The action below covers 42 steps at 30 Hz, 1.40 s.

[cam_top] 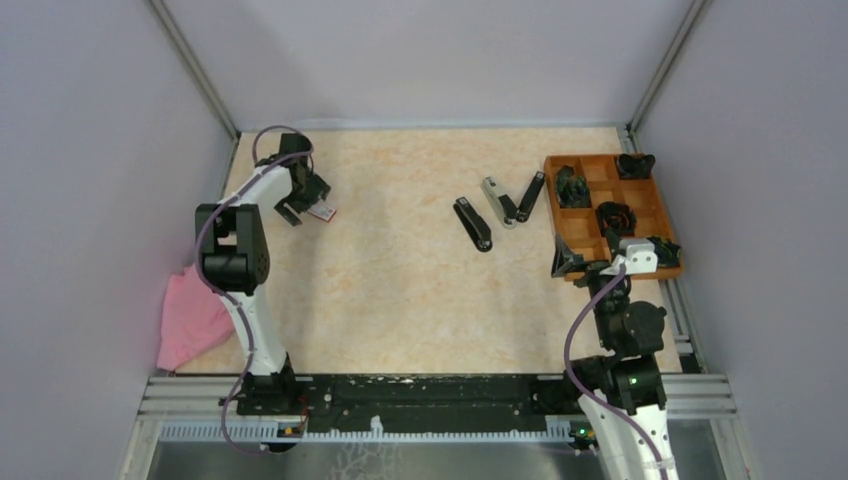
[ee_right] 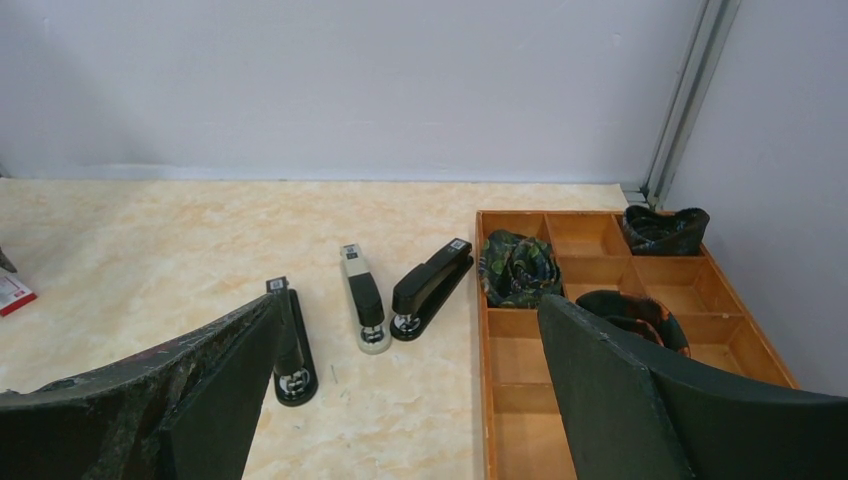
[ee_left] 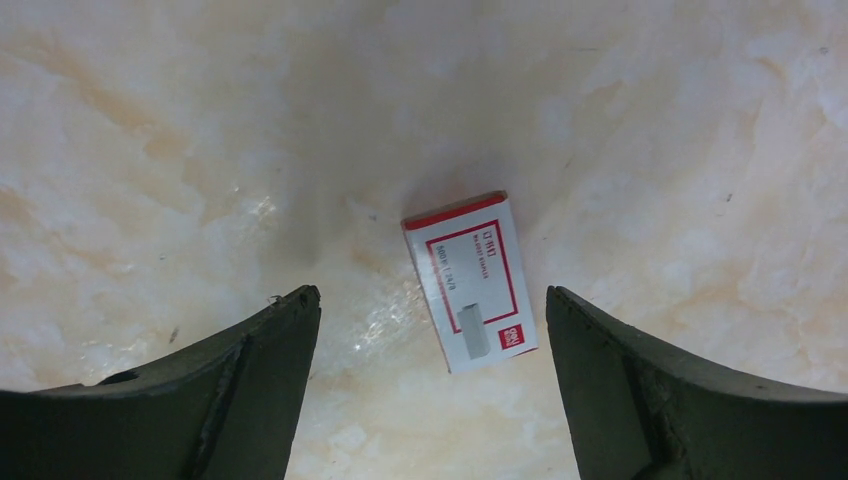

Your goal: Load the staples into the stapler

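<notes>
Left end effector (ee_left: 432, 296): fingers wide apart, holding nothing, poised over the far-left corner of the worktop (cam_top: 400, 290).

Red-and-white box (ee_left: 469, 281) lies flat directly below, between the two fingers and touching neither. Its long axis runs crosswise to the line joining them, slightly skewed, so a closure would meet its long sides.

No bare staples visible in any view; the grey block on the box lid looks printed. Judgement: the staples are inside the box, so the left arm is the nearer.

Staplers lie well apart from it, right of centre toward the far edge: black stapler (cam_top: 474, 224), pale stapler (cam_top: 497, 201), second black stapler (cam_top: 531, 195).

Right end effector (ee_right: 410, 303): fingers apart, empty, beside the orange tray (ee_right: 515, 358) at the right edge.
</notes>
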{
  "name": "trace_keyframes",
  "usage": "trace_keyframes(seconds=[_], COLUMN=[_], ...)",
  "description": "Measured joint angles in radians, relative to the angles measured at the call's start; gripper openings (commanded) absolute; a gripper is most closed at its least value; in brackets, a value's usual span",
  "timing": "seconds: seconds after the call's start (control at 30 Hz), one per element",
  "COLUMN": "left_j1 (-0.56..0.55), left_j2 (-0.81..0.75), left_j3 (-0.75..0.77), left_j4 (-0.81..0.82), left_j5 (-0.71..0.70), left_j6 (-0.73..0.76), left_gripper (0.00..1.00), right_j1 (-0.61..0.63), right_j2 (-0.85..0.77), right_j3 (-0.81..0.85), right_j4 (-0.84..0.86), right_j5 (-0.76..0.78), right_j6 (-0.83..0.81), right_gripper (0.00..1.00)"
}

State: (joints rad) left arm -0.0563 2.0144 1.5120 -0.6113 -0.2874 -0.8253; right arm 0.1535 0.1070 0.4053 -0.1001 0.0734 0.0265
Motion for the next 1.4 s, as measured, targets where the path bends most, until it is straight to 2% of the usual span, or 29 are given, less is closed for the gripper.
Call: trace_keyframes(seconds=[0.2, 0.33, 0.6, 0.77, 0.87, 1.17, 1.4], left_j1=[0.006, 0.006, 0.006, 0.006, 0.006, 0.006, 0.005], left_j2=[0.085, 0.137, 0.167, 0.196, 0.206, 0.201, 0.106], left_j3=[0.099, 0.161, 0.211, 0.259, 0.274, 0.261, 0.108], left_j4=[-0.027, -0.068, -0.140, -0.205, -0.229, -0.257, -0.224], left_j5=[0.025, 0.026, 0.016, 0.010, 0.009, 0.010, 0.048], left_j6=[-0.011, -0.016, -0.024, -0.036, -0.043, -0.045, -0.045], left_gripper=[0.81, 0.81, 0.73, 0.72, 0.66, 0.53, 0.52], right_j1=[0.000, 0.000, 0.000, 0.000, 0.000, 0.000, 0.000], right_j2=[0.003, 0.010, 0.011, 0.011, 0.011, 0.002, -0.009], right_j3=[0.000, 0.000, 0.000, 0.000, 0.000, 0.000, -0.001], right_j4=[0.000, 0.000, 0.000, 0.000, 0.000, 0.000, 0.001], right_j5=[-0.001, -0.001, -0.001, -0.003, -0.006, -0.016, -0.019], right_j6=[0.000, 0.000, 0.000, 0.000, 0.000, 0.000, 0.000], right_gripper=[0.99, 0.99, 0.99, 0.99, 0.99, 0.99, 0.99])
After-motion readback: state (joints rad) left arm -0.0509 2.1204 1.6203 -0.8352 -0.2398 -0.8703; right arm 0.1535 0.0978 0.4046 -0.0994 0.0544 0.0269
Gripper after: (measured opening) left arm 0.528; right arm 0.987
